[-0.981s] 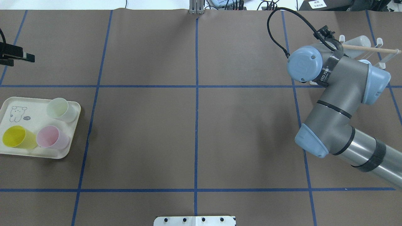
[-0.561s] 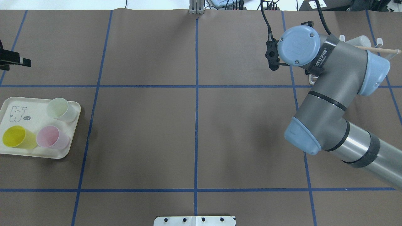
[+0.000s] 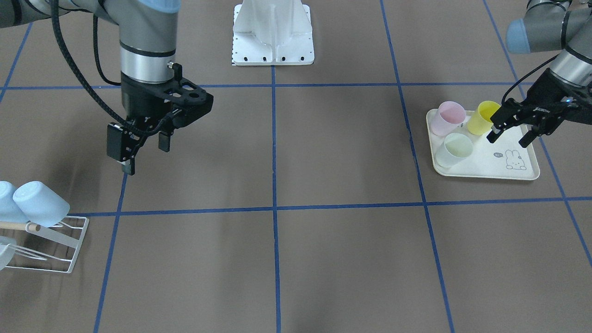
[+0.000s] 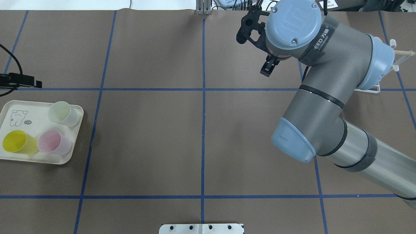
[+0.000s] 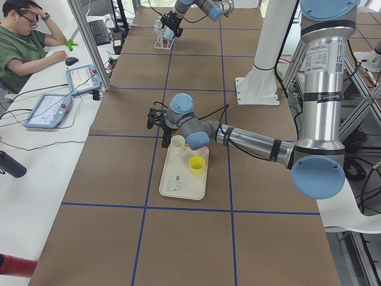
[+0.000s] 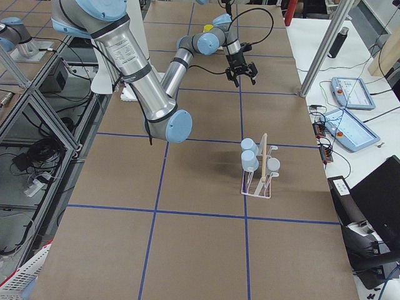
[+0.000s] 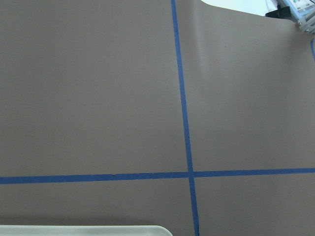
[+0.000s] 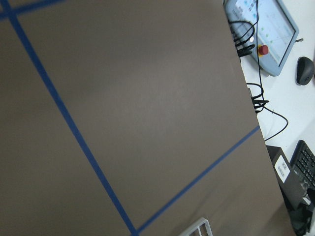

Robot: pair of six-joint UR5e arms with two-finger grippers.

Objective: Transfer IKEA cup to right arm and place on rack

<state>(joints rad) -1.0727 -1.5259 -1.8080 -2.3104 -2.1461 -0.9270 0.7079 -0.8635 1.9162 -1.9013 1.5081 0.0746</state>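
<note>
Your left gripper [image 3: 508, 140] hangs over the tray [image 3: 518, 173] with its jaws spread wide and nothing between them. It is still high up, nearest the pale green cup, which looks like your next pick. The pink cup [image 3: 449, 118] and yellow cup stand mouth-up on the same tray. Your right gripper [image 3: 147, 159], likewise open and empty, hovers over the counter [image 3: 323, 254] apart from the rack [image 3: 74, 245], probably leaving room for the hand-over.
</note>
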